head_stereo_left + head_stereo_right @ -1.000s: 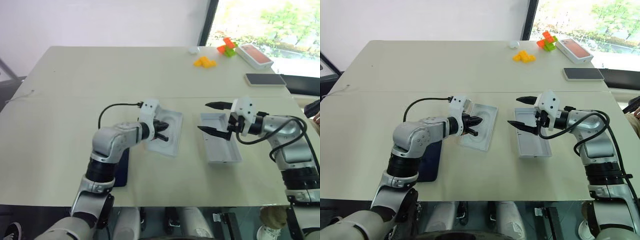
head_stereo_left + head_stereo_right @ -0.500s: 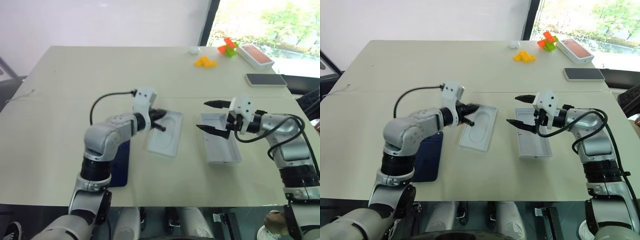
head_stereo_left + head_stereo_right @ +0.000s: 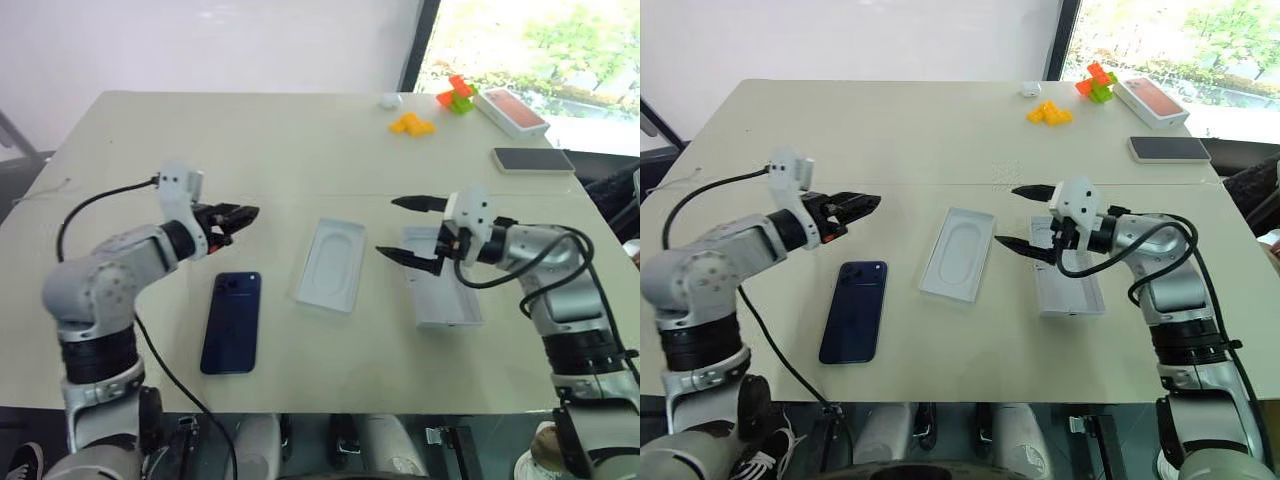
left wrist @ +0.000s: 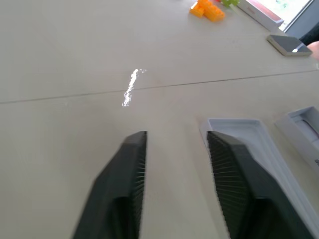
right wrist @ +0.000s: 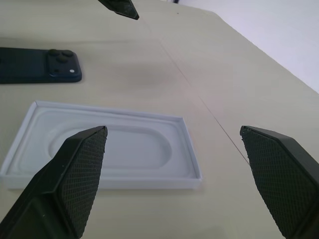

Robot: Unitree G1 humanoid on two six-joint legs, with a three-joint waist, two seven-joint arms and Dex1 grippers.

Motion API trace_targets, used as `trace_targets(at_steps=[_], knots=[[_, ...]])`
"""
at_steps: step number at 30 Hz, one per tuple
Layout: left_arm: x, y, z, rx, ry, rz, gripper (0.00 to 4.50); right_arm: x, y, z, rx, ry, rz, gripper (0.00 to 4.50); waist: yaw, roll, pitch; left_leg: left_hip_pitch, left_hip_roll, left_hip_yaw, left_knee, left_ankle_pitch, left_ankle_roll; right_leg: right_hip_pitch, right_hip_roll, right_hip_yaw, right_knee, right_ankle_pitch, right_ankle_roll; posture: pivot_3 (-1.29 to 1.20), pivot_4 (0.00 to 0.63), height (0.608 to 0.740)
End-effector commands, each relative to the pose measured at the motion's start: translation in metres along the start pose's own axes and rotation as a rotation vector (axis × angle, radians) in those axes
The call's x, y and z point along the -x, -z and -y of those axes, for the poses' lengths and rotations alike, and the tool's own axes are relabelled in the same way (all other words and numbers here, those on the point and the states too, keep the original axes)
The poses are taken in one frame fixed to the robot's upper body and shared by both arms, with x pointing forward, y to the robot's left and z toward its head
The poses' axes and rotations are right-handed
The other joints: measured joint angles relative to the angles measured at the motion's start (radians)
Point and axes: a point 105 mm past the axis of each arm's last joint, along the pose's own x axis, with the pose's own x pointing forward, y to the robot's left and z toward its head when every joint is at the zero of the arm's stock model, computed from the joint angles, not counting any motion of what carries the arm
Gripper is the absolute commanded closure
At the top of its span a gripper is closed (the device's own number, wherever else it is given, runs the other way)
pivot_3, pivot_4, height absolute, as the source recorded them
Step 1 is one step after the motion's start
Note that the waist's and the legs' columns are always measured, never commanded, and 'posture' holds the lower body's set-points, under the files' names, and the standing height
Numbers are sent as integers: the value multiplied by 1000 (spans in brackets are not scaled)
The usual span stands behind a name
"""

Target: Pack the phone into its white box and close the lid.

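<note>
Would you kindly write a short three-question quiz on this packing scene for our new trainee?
1. True or false: the phone already lies inside the white box.
2. What lies on the table between the phone and the white box?
A. the orange-topped box
B. the flat white insert
C. the yellow blocks
3. Fill in: the right tool hangs over the white box with its jaws ____.

Key:
1. False; it lies flat on the table, camera side up, apart from the box.
2. B.
3. Open, holding nothing.
</note>
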Motion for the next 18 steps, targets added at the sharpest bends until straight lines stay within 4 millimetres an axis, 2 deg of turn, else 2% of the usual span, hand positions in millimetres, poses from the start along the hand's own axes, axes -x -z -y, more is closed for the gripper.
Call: trace_targets(at_steps=[1, 4, 6, 7, 9, 12, 13, 16, 18], knots=[[24, -2, 2, 49, 63, -1, 81, -2, -15, 1, 71, 1, 24, 0, -1, 0, 0, 0, 0, 0, 0, 0, 0, 0, 0, 0, 0, 0, 0, 0, 150, 737], [44, -1, -6, 167, 93, -7, 24, -5, -20, 1, 89, -7, 30, 0, -2, 0, 0, 0, 0, 0, 0, 0, 0, 0, 0, 0, 0, 0, 0, 0, 150, 737], [62, 4, -23, 239, 33, -42, 24, -14, -26, -3, 100, -18, 53, 0, -6, 0, 0, 0, 0, 0, 0, 0, 0, 0, 0, 0, 0, 0, 0, 0, 150, 737], [71, 8, -29, 287, 27, -64, 6, -18, -29, -8, 103, -30, 65, 256, -8, 0, 0, 0, 0, 0, 0, 0, 0, 0, 0, 0, 0, 0, 0, 0, 150, 737], [84, 15, -33, 326, 22, -97, 0, -24, -30, -19, 108, -72, 71, 828, -11, 0, 0, 1, 1, 0, -1, 0, 0, -1, 1, 0, 0, 0, 0, 0, 150, 737], [103, 26, -34, 296, -25, -171, 0, -35, -29, -34, 192, -102, 56, 2354, -14, 0, 0, 0, 1, 0, -1, 0, 0, -1, 0, 0, 0, 0, 0, 0, 150, 737], [109, 29, -35, 292, -41, -190, 0, -39, -29, -41, 215, -122, 61, 2727, -12, 0, 0, 0, 1, 0, -1, 0, 0, -1, 0, 0, 0, 0, 0, 0, 150, 737], [119, 39, -32, 300, -52, -237, 0, -51, -29, -61, 280, -183, 76, 4363, -4, 0, 0, 0, 0, 0, -1, -1, 0, -1, -2, 0, 0, 0, 0, 0, 150, 737], [123, 48, -28, 311, -44, -264, 0, -60, -26, -74, 325, -223, 84, 4443, -1, 0, 0, 0, 0, 0, -1, -1, 0, -1, -2, 0, 0, 0, -1, 0, 150, 737]])
